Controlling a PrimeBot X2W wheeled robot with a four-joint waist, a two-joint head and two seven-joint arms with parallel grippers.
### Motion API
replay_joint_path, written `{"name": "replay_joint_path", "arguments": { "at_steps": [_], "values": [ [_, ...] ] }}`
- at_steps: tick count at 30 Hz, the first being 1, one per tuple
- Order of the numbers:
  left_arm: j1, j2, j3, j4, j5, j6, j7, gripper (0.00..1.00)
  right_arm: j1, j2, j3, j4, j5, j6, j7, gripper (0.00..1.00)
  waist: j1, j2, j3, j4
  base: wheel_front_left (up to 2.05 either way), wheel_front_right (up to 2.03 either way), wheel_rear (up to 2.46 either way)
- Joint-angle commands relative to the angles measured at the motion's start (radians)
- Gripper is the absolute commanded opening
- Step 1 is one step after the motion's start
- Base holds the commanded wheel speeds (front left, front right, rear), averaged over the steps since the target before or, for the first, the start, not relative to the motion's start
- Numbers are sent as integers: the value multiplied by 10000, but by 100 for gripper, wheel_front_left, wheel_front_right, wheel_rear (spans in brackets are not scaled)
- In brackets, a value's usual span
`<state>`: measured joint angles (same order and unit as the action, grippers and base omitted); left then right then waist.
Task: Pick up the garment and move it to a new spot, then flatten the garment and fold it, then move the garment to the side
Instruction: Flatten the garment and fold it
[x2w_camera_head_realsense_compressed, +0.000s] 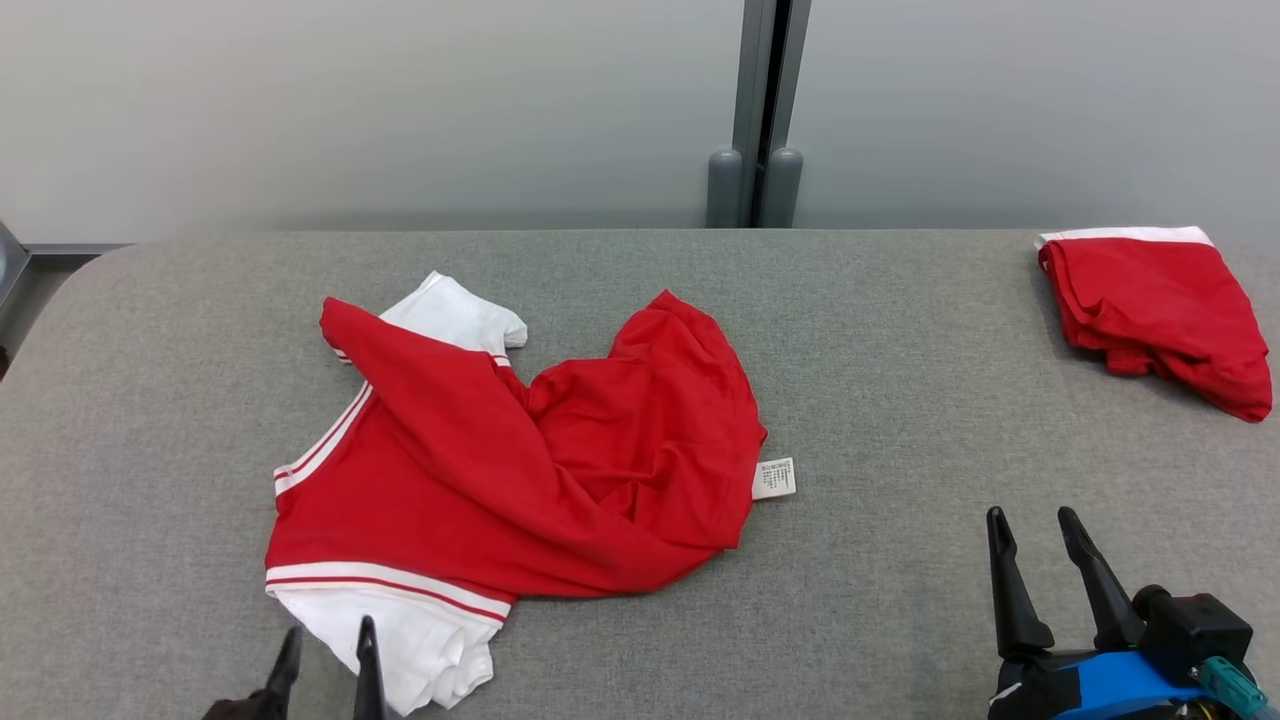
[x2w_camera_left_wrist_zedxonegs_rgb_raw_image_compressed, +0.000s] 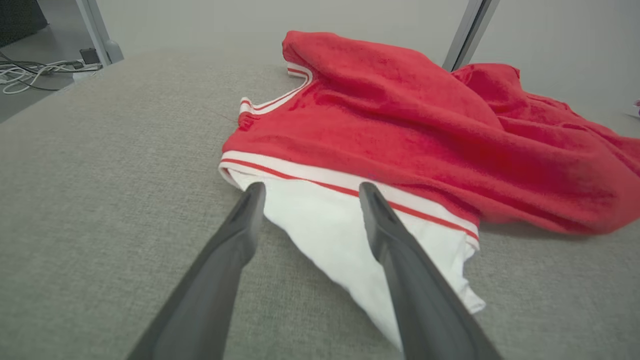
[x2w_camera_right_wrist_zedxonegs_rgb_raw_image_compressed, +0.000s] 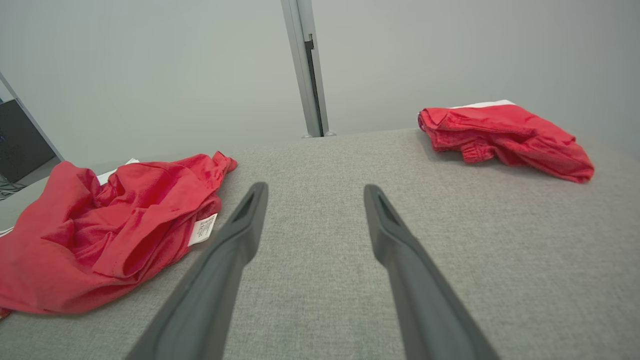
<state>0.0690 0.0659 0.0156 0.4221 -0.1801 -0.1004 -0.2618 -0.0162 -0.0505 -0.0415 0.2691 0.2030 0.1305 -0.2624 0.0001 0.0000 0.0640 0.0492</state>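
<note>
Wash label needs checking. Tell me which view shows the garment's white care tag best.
Head view: the care tag lies flat and whole at the garment's right edge. Right wrist view shows it slanted. Left wrist view: a pale sliver at frame edge, unclear.

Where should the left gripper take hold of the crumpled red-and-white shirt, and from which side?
Pinch the white sleeve of the red-and-white shirt from the robot's near side, where the open left gripper faces it. It lies flat, sticking out clear of the bunched red body, offering a thin free edge.
</note>
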Motion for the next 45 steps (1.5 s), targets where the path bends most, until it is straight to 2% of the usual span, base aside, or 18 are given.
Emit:
{"name": "replay_joint_path", "arguments": {
  "at_steps": [1,12,17,18,19,21,26,36,45],
  "values": [
    [19,-5,-57,42,-57,-50,-42,100,46,-4,-19,10,5,5,-31,100,-1,0,11,10,0,0,0],
    [-418,-119,-499,1677,-749,-262,-42,100,-38,-4,120,114,33,5,-31,100,-1,0,46,-58,0,0,0],
    [-581,-124,-879,1944,-1047,-319,-42,98,-20,-4,118,146,29,5,-31,100,-1,0,32,-89,0,0,0],
    [-598,-128,-1010,1992,-1148,-324,-42,72,-10,-4,113,158,28,5,-31,100,-1,0,19,-92,0,0,0],
    [-618,-129,-1114,2041,-1234,-327,-42,33,3,-4,118,172,22,5,-31,100,-1,0,4,-91,0,0,0],
    [-664,-111,-1252,2150,-1415,-329,-42,0,18,-4,133,197,12,5,-31,100,-1,0,-29,-86,0,0,0],
    [-787,66,-1160,1992,-1750,-310,-42,0,60,-4,111,204,-8,5,-31,100,-1,0,-116,-28,0,0,0],
    [-89,511,470,916,-1712,-311,-42,0,190,-7,15,186,53,5,-31,100,-1,0,-106,226,0,0,0],
    [693,290,1185,884,-1339,-12,-42,0,103,-6,-73,273,86,5,-31,100,-1,0,-30,343,0,0,0]
  ]
}}
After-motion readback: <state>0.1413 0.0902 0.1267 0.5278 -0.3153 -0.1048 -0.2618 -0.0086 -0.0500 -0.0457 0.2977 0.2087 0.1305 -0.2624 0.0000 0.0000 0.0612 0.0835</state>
